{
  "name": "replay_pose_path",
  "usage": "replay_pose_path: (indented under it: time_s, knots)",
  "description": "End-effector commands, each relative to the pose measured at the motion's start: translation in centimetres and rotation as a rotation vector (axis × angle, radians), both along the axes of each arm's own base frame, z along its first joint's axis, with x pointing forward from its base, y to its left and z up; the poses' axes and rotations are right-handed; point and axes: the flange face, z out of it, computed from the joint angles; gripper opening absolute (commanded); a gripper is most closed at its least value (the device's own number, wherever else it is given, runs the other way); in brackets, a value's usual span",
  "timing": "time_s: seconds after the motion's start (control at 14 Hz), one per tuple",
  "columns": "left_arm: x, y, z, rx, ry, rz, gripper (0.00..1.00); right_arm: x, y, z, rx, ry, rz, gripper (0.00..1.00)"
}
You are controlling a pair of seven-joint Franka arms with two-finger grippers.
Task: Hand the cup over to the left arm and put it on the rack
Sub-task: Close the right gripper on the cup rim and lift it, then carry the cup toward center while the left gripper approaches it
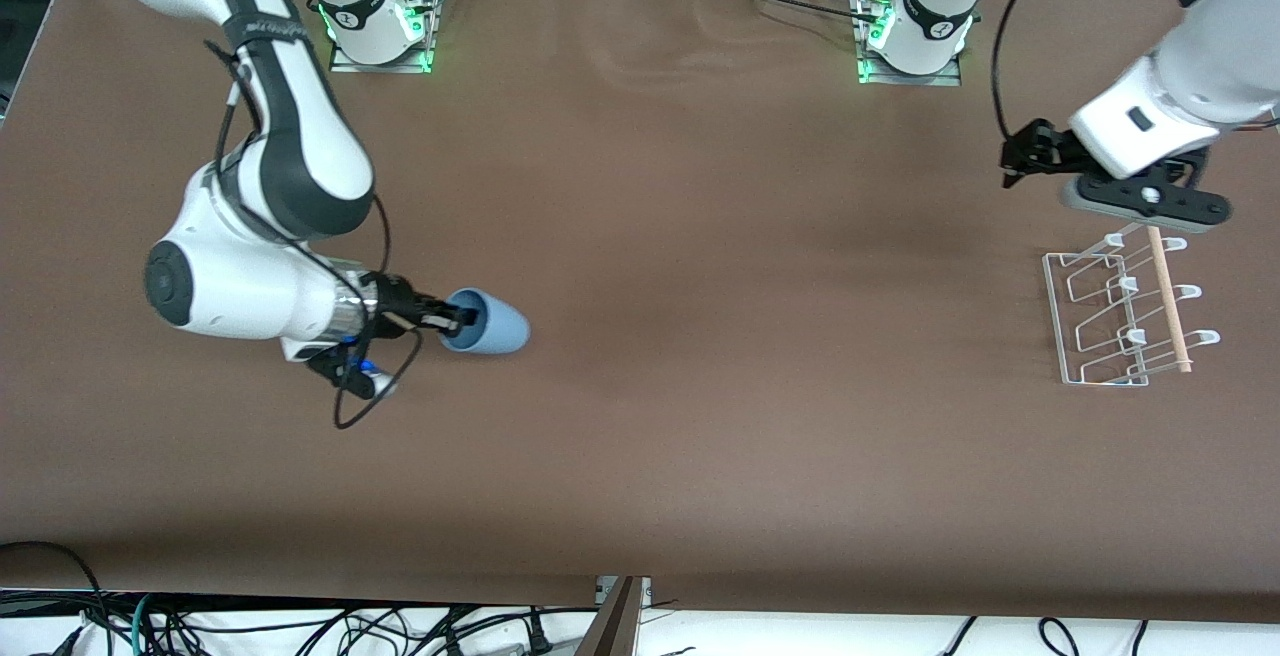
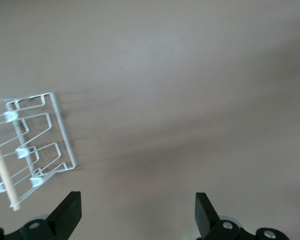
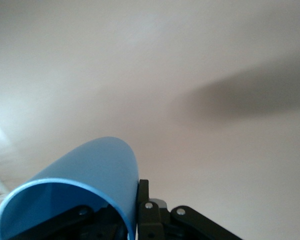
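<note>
Presently the cup (image 1: 487,322) is held sideways by its rim, clamped in the right gripper (image 1: 462,316) on a bent, low-reaching arm over the table (image 1: 700,236). Waiting above the rack (image 1: 1120,311), the left gripper (image 2: 137,215) is spread wide.

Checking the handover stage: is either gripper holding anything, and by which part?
The right gripper holds the small light-blue plastic cup by its rim wall, one finger inside the mouth. The left gripper, over the table beside the white wire rack, is open and empty.
</note>
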Motion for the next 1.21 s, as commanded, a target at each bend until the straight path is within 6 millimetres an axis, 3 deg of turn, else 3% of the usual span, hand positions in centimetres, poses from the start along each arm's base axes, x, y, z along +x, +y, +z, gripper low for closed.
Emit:
replay_pose_path:
  time_s: [0.0, 0.21, 0.36, 0.57, 1.0, 1.14]
  knots:
    - [-0.5, -4.2, -0.8, -0.017, 0.026, -0.073, 1.0, -1.7, 6.9, 3.2, 0.106, 0.093, -0.113, 0.0]
    - [-0.6, -7.9, -2.6, -0.032, 0.058, -0.159, 1.0, -4.8, 14.8, 5.3, 0.144, 0.105, -0.198, 0.0]
    - [-0.4, -9.4, -3.0, -0.103, 0.07, -0.28, 1.0, -5.8, 17.6, 7.5, 0.167, 0.098, -0.28, 0.0]
    - [1.7, -9.2, -2.1, -0.254, 0.046, -0.491, 1.0, -7.4, 20.0, 10.0, 0.194, 0.137, -0.31, 0.0]
    - [4.0, -12.1, -6.4, -0.635, 0.011, -0.726, 1.0, -8.6, 21.6, 10.2, 0.218, 0.172, -0.295, 0.0]
    - [4.5, -13.5, -6.3, -0.663, -0.075, -0.771, 1.0, -8.6, 21.7, 10.1, 0.224, 0.175, -0.302, 0.0]
